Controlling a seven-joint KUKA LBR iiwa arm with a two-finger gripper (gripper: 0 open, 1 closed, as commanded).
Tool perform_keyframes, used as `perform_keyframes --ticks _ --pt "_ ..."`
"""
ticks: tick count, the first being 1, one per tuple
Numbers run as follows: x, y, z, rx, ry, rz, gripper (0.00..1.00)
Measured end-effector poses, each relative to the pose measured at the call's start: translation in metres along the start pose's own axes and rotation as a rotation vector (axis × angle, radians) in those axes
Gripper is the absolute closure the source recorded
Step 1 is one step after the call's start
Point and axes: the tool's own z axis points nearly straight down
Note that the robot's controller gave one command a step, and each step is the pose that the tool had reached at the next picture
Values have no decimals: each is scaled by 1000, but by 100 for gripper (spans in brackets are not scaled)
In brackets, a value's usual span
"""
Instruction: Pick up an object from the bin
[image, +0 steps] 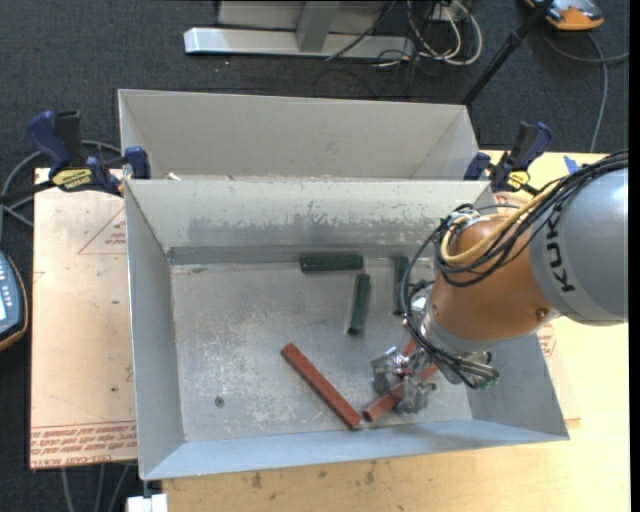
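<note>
Well, my gripper (402, 382) is low at about five o'clock on the floor of the bin (150, 300), over a short red-brown stick (380, 407) whose end pokes out from under me toward seven o'clock. Whether I am open, closed or gripping that stick, I cannot tell. A long red-brown bar (318, 385) lies at my nine o'clock, its near end just beside the short stick. Dark green sticks (332, 263) lie well apart from me, up toward twelve o'clock by the back wall.
</note>
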Motion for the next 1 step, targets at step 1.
perform_keyframes --ticks 1 --pt "17 -49 -130 9 -8 -63 100"
